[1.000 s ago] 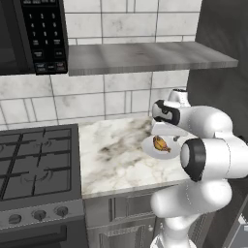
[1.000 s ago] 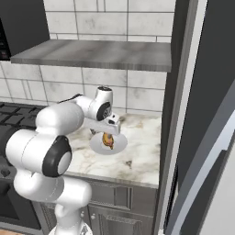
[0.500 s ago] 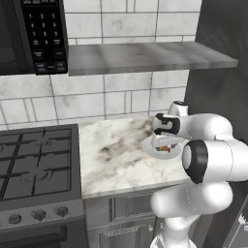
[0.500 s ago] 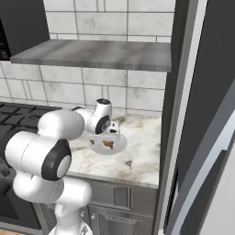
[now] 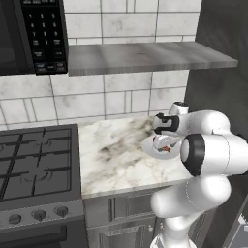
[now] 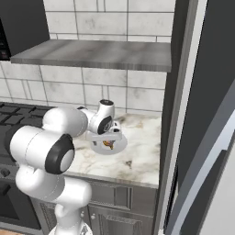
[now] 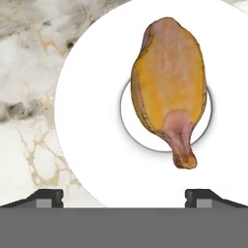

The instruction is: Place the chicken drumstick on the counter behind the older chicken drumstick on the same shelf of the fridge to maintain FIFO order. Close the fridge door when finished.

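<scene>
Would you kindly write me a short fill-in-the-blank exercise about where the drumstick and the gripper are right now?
1. The chicken drumstick lies on a white ____.
2. That plate rests on the marbled ____.
3. The gripper hovers over the drumstick with its jaws ____.
4. Left of the counter stands a black ____.

Missing words: plate; counter; open; stove

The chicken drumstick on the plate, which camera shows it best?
The hand view. The chicken drumstick lies there large and whole on the white plate, fat end up, thin end toward the open fingers. In the left base view and the right base view, it is a small orange speck, partly hidden under the hand.
</scene>
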{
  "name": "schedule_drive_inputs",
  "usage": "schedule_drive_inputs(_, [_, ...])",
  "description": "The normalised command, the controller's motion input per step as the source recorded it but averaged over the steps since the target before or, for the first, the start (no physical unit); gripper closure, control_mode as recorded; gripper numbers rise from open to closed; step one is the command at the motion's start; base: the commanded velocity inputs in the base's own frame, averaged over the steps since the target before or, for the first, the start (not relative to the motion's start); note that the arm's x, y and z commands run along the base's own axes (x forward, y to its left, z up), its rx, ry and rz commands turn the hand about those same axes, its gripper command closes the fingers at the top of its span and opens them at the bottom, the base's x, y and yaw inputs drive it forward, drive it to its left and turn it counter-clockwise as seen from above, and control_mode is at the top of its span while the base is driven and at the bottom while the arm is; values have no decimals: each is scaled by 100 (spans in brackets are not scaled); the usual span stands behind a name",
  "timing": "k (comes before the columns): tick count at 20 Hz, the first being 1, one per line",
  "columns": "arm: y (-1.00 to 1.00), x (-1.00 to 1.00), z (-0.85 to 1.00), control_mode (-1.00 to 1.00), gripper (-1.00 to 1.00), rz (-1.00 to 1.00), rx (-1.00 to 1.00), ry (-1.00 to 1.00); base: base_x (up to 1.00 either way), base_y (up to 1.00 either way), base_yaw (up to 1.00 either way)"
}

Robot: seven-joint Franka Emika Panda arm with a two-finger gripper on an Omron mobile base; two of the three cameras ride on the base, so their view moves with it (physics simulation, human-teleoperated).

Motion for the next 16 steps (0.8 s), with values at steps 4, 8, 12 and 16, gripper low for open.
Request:
schedule_drive_inputs(4, [0,21,-12,-100,-100,6,0,0,0,0,0])
schedule_drive_inputs(8, [-11,21,-9,-100,-100,3,0,-1,0,0,0])
schedule_drive_inputs(12, [-2,23,-22,-100,-100,1,0,0,0,0,0])
schedule_drive_inputs(16, [-4,21,-27,-100,-100,0,0,0,0,0,0])
